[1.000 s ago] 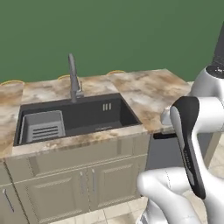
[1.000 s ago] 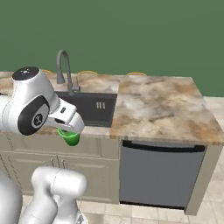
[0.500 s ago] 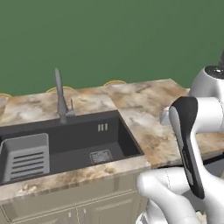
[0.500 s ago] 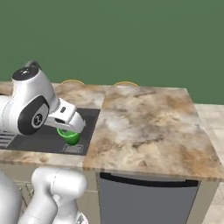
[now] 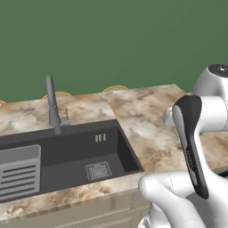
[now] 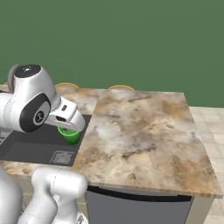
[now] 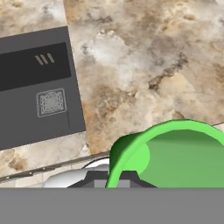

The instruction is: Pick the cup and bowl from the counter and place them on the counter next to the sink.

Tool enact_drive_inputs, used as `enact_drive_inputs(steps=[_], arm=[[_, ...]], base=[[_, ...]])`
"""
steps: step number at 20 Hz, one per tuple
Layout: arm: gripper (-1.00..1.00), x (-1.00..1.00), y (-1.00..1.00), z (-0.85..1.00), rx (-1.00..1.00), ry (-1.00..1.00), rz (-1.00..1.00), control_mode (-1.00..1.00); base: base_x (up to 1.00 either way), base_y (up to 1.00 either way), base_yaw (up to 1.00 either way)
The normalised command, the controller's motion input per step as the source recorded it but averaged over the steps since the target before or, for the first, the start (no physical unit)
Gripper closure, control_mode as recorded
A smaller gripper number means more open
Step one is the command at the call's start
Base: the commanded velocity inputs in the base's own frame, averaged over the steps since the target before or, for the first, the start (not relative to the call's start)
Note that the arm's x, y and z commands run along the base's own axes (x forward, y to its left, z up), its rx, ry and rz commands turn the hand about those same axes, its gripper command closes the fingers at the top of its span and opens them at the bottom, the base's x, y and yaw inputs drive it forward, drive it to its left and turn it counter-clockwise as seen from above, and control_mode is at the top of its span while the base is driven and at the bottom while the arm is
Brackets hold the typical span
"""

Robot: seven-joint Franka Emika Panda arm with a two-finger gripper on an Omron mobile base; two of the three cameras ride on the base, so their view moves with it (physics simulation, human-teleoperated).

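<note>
My gripper [image 6: 70, 129] is shut on the rim of the small bright green cup [image 6: 70, 135], which hangs in the air by the counter's front edge, right of the dark grey sink [image 6: 30, 146]. In the hand view the cup [image 7: 175, 155] sits large at the bottom right, above the front edge of the marbled counter [image 7: 140, 65]. The sink [image 5: 109, 149] with its curved grey tap [image 5: 52, 107] lies to the left of the counter [image 5: 144, 118]. The bowl is out of view.
A wide stretch of bare marbled counter [image 6: 140, 131] runs right of the sink. A ribbed drain rack [image 5: 18, 171] lies in the basin's left part. Two thin yellow rims [image 5: 116, 88] show behind the counter's back edge. A dark appliance front [image 6: 131, 208] sits below the counter.
The whole scene has slid and grown as the base drove closer to the counter. The cup stays in my shut gripper, still held by the counter's front edge, right of the sink.
</note>
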Motion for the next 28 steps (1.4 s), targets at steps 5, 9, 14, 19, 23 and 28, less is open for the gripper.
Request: enact_drive_inputs(steps=[5,9,14,19,23,28], arm=[[1.0,0.0,0.0,0.0,0.0,0.0,0.0,1.0],[1.0,0.0,0.0,0.0,0.0,0.0,0.0,1.0],[1.0,0.0,0.0,0.0,0.0,0.0,0.0,1.0],[1.0,0.1,0.01,-0.06,0.0,0.0,0.0,-1.0],[1.0,0.49,0.24,-0.1,0.0,0.0,-0.01,-1.0],[1.0,0.55,0.07,-0.04,0.0,0.0,0.0,-1.0]], base=[[0.0,0.0,0.0],[0.0,0.0,0.0],[0.0,0.0,0.0],[0.0,0.0,0.0],[0.0,0.0,0.0],[0.0,0.0,0.0]])
